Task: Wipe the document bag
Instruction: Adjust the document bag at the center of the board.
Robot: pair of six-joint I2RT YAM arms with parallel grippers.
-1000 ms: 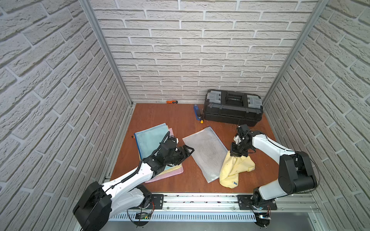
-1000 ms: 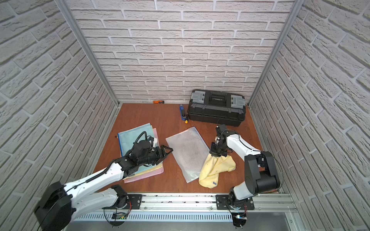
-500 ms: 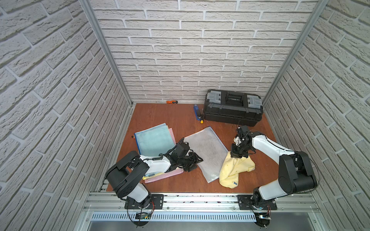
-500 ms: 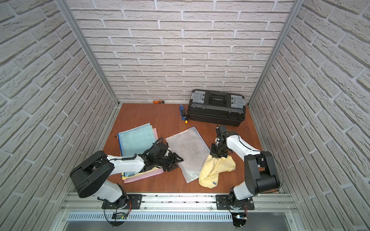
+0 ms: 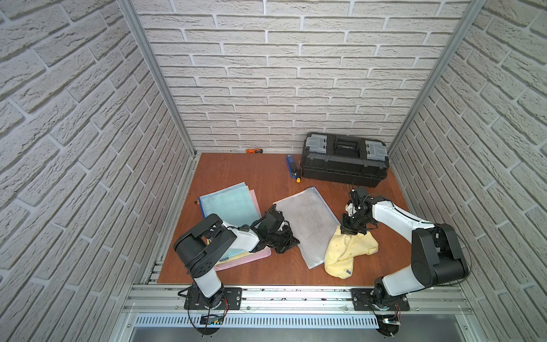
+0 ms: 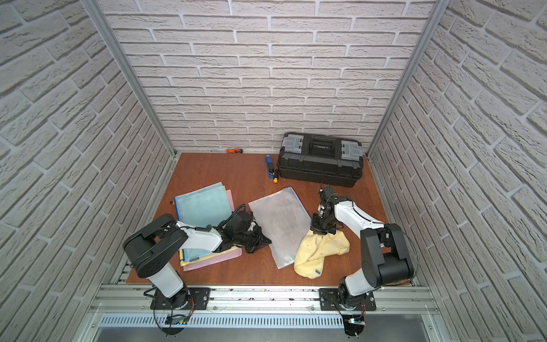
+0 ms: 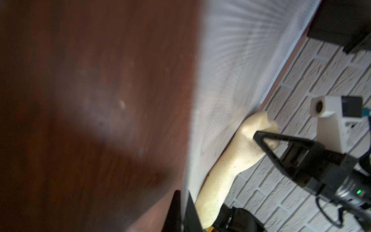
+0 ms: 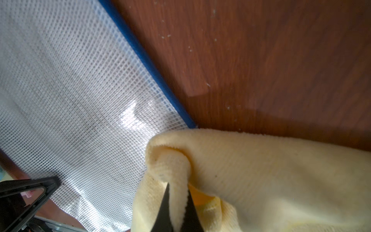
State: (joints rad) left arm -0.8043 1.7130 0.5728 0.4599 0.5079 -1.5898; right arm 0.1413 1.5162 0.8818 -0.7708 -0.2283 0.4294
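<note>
- The bag (image 5: pixel 307 225) lies flat mid-frame in both top views.
- The left gripper (image 7: pixel 183 202) is pinched on its left edge, likely to steady it.
- The right gripper (image 8: pixel 177 209) clamps the cloth (image 8: pixel 271 170) at the bag's right edge, apparently ready to wipe.

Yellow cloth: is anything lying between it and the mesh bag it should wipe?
Nothing visible. The yellow cloth, pinched by the right gripper, already overlaps the edge of the mesh bag, whose middle is bare.
</note>
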